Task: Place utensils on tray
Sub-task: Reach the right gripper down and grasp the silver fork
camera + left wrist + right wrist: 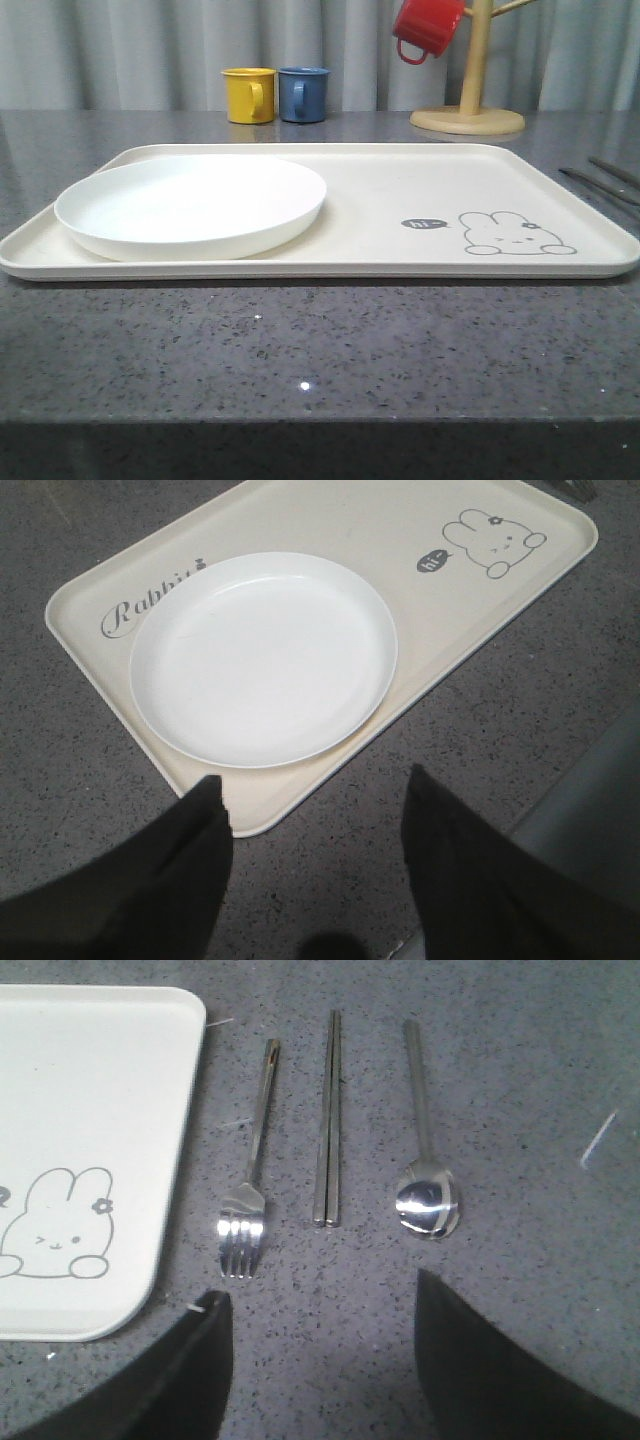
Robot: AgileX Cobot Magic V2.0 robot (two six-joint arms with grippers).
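The cream tray point(400, 190) with its rabbit drawing lies across the dark stone table, and a round white plate point(190, 205) rests on its left half. In the left wrist view the tray point(300, 520) and plate point(262, 655) lie just beyond my open left gripper point(315, 785), which hovers over the tray's near corner with nothing between its fingers. In the right wrist view a silver fork point(250, 1170), a pair of chopsticks point(328, 1120) and a spoon point(424, 1150) lie side by side on the table beside the tray's edge point(90, 1110). My right gripper point(320, 1295) is open above the table, short of them.
A yellow mug point(249, 95) and a blue mug point(303, 94) stand behind the tray. A red mug point(427, 27) hangs on a wooden mug tree point(468, 110) at the back right. Utensil handles point(600, 183) reach in at the right edge of the front view.
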